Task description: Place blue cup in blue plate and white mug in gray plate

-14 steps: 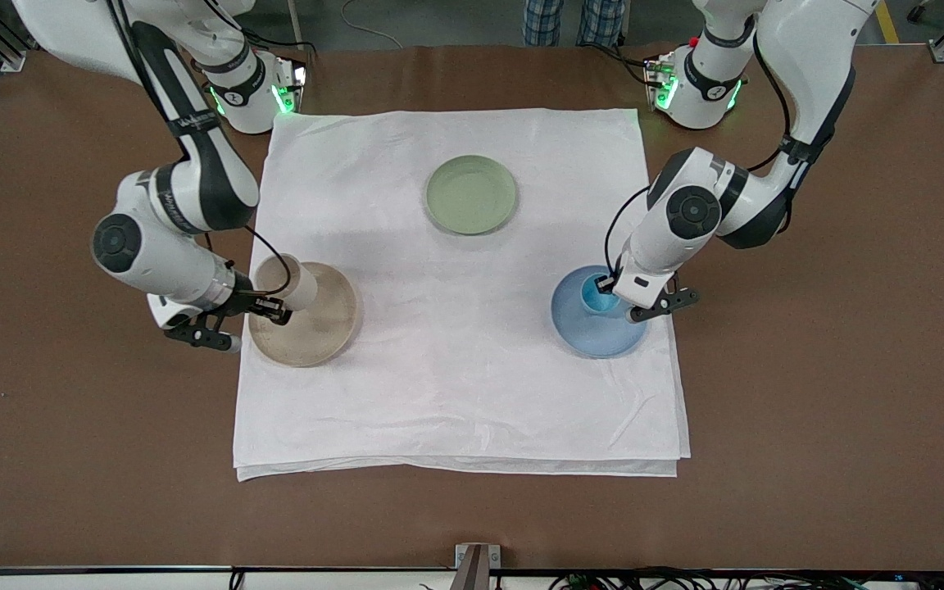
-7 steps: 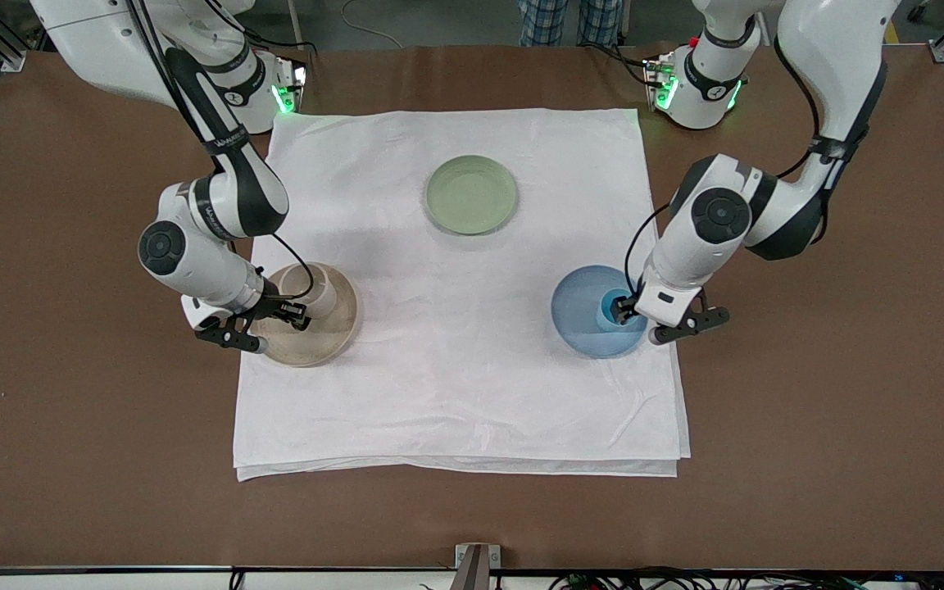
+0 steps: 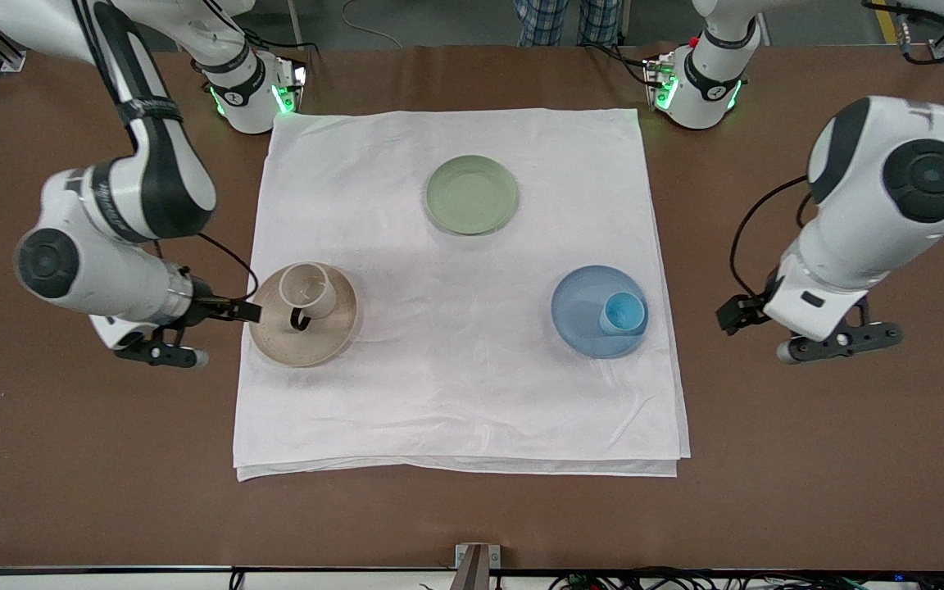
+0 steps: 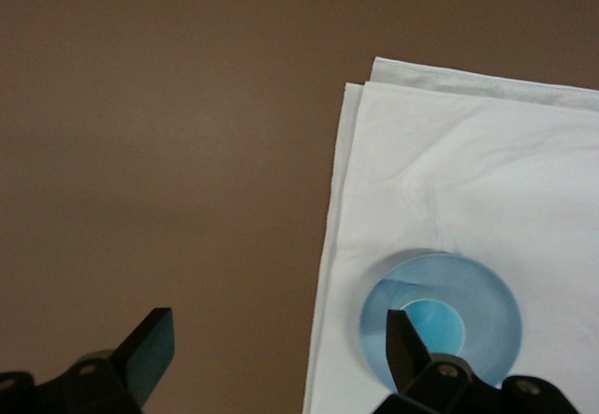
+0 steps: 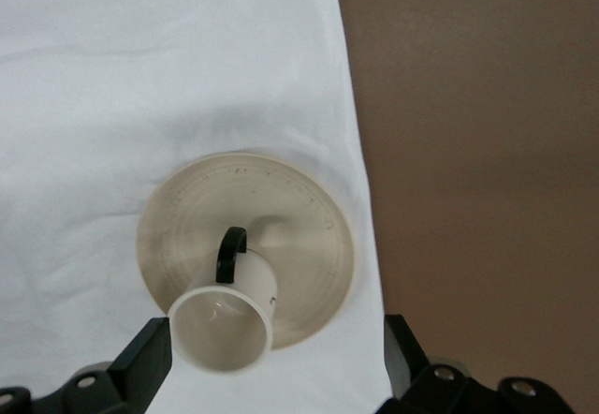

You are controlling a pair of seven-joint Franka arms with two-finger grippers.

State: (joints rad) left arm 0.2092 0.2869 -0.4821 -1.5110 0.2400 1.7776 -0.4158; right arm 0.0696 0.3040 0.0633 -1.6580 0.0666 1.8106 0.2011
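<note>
The blue cup [image 3: 624,314] stands upright in the blue plate [image 3: 577,305], near the plate's rim toward the left arm's end. The white mug [image 3: 308,288] stands upright in the gray plate [image 3: 301,346] with its dark handle pointing toward the front camera. My left gripper [image 3: 757,332] is open and empty over the bare table beside the cloth's edge. Its wrist view shows the cup [image 4: 442,322] and plate [image 4: 491,292]. My right gripper [image 3: 220,334] is open and empty beside the gray plate. Its wrist view shows the mug [image 5: 225,328] in the plate [image 5: 295,213], clear of both fingers.
A green plate [image 3: 471,194] lies on the white cloth [image 3: 456,393], farther from the front camera than the other two plates. The cloth covers the middle of the brown table [image 3: 808,459]. The arm bases stand along the table's edge farthest from the camera.
Both grippers have let go and drawn back outward and up from the plates. The blue cup and the white mug stay standing in their plates.
</note>
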